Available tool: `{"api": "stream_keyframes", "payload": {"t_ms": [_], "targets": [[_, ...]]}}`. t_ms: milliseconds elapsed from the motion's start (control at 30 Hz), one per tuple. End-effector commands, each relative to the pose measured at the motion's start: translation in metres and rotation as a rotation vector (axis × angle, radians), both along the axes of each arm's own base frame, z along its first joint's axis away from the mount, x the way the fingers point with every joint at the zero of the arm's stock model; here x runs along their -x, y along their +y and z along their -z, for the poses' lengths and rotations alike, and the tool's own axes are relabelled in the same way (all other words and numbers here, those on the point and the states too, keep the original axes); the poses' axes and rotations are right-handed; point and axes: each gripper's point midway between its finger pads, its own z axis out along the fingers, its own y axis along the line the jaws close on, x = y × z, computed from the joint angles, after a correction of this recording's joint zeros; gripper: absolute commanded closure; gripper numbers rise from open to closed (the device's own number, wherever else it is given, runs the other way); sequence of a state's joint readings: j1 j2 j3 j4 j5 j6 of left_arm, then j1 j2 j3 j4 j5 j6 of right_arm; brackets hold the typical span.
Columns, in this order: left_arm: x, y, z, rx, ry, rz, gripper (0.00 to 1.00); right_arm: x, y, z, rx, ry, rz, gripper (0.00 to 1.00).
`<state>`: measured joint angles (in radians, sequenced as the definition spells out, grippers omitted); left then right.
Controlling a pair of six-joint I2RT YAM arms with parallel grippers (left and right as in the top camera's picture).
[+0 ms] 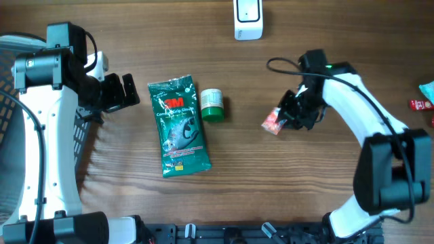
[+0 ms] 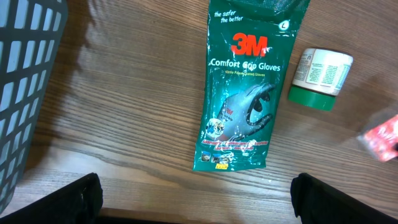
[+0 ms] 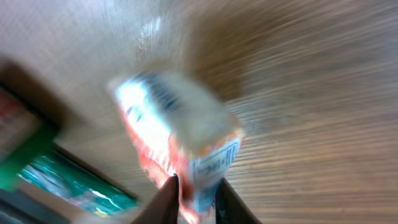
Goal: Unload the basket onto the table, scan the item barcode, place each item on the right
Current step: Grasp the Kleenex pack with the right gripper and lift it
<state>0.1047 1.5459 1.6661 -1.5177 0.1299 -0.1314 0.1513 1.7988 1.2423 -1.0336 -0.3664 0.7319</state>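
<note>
Hovering at the left, the left gripper [image 1: 125,91] is holding its fingers wide apart near the green glove pack [image 1: 180,127]. A little jar [image 1: 212,105] is lying just beside the pack. Further right, the right gripper [image 1: 285,116] is pinching the small red packet [image 1: 273,123].

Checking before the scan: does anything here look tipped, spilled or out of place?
The green-capped jar lies on its side beside the glove packet, not upright. Nothing looks spilled. The red packet pinched in the right gripper looks intact.
</note>
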Motion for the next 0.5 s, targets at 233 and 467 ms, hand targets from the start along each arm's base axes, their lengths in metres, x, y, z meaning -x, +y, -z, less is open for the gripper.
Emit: {"api": "stream_keyframes", "payload": {"t_ms": [233, 467], "targets": [[0.002, -0.002, -0.004, 0.013, -0.018, 0.019, 0.00, -0.022, -0.009, -0.013, 0.089, -0.071, 0.178, 0.34], [0.002, -0.002, -0.004, 0.013, -0.019, 0.019, 0.00, -0.060, -0.016, -0.014, 0.166, -0.499, -0.709, 0.00]]}}
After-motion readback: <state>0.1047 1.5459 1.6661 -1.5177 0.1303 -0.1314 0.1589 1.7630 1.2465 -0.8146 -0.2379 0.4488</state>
